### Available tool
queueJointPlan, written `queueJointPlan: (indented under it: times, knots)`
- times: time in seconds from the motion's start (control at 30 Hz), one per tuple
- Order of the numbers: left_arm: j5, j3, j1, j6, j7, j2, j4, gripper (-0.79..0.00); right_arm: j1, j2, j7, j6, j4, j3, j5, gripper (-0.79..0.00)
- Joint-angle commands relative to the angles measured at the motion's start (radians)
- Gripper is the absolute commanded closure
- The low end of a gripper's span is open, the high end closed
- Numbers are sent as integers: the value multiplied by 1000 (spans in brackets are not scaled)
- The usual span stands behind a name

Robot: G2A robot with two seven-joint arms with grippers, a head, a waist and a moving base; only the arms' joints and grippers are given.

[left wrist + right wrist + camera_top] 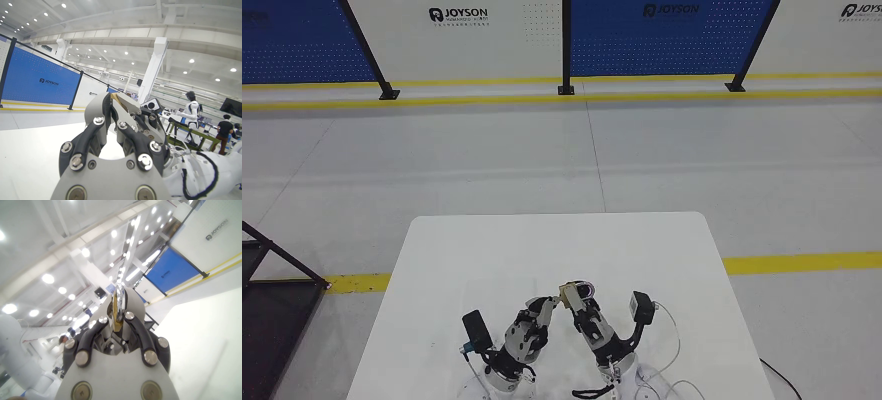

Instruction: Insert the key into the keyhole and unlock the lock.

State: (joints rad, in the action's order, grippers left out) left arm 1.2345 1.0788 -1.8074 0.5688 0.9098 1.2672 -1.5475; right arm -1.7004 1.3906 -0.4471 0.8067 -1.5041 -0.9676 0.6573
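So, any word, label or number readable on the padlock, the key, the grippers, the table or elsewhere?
Padlock: no print shows.
Key: too hidden in the left gripper to tell.
Right gripper, table: no print.
Barrier panels behind: a brand logo, not quoted.

Top view looks down on the counter from high; wrist views sit low, tilted upward, sharing blue panels

Just 1 plain white rectangular table with rounded corners and a smooth matte top, standing on pale grey floor. It sits across the yellow floor stripe, which pokes out on both sides.
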Motion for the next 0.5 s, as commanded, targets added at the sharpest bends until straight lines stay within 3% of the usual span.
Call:
queueJointPlan:
  times: [0.0,0.07,0.17,0.33,0.47]
  knots:
    - [-20,-3,-1,19,-5,-1,0,-148,-2,-1,2,1,-2,-2,-1,0]
    - [-30,1,-2,30,-13,-3,-2,-212,-3,-2,5,3,-4,-4,-1,0]
    - [-71,8,-6,83,-35,-7,-2,-219,-4,-4,11,12,-5,-9,2,0]
    - [-131,42,-22,171,-89,-20,-12,-182,-8,-9,23,37,-10,-22,0,0]
    - [-204,71,-43,304,-180,-36,-15,-117,-12,-15,40,59,-13,-33,4,0]
